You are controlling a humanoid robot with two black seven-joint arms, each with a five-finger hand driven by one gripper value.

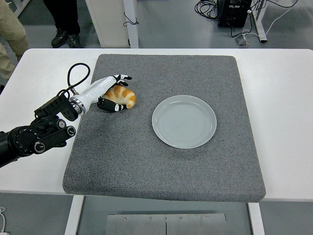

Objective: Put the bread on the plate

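Plate [184, 121] sits bare on the grey mat [161, 161], nothing on it, well apart from the bread [122, 96] to its left; the bread lies on the mat too. Left hand [110, 93] is curled around the bread, fingers [122, 77] arched over its far side and thumb [110, 105] against its near side.
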